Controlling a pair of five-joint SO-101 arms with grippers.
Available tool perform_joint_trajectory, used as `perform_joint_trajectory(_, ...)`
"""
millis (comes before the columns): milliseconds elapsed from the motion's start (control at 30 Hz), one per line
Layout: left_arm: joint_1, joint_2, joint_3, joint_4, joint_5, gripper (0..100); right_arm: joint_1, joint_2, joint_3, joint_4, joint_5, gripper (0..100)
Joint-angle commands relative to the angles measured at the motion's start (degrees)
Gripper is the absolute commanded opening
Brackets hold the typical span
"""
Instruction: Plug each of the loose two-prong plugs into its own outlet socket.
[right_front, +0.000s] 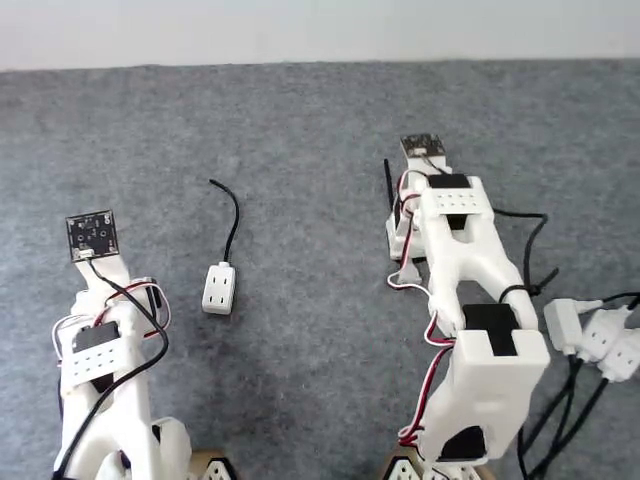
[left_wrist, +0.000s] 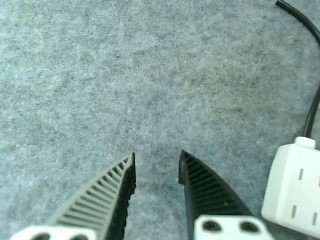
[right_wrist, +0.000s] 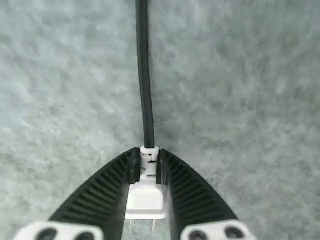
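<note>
Grey carpet-like fabric covers the worktop (right_front: 300, 120), so expect the outlet socket (right_front: 219, 288) to slide if you push on it unsupported. It lies flat near the middle, slots up, with its black lead (right_front: 233, 220) curling away from the arms.

Your right gripper (right_wrist: 148, 151) is clamped on a white two-prong plug (right_wrist: 145, 197), well apart from the socket. The plug's cord (right_wrist: 144, 75) runs out past the fingertips, and the prongs (right_wrist: 151, 225) sit at the end nearer the wrist. I judge this hold awkward for insertion: the prongs must end up facing the slots, so plan a re-grip or a wrist turn before you approach.

Your left gripper (left_wrist: 157, 155) hangs open over bare fabric, holding nothing, with the socket just beside it. Use it to pin the socket body by its sides, clear of the slots. Then bring the plug over, line both prongs up with one slot pair, and press straight down without twisting. More white plugs and cords (right_front: 590, 335) wait at the right edge.
</note>
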Motion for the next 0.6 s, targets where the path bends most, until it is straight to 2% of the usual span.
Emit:
perform_joint_trajectory(0, -0.3, 0.0, -1.2, -1.4, 0.4, 14, 1.5, -1.2, -0.6, -1.9, 2.4, 0.9)
perform_joint_trajectory(233, -0.4, 0.0, -1.2, -1.3, 0.4, 14, 1.0, -0.1, -1.2, -2.7, 4.0, 1.6)
perform_joint_trajectory(400, -0.4, 0.0, -1.2, -1.3, 0.4, 14, 0.9, -0.1, -1.2, -3.7, 4.2, 11.5)
perform_joint_trajectory(567, -0.4, 0.0, -1.2, -1.2, 0.4, 14, 0.9, -0.1, -1.2, -4.3, 3.9, 9.0)
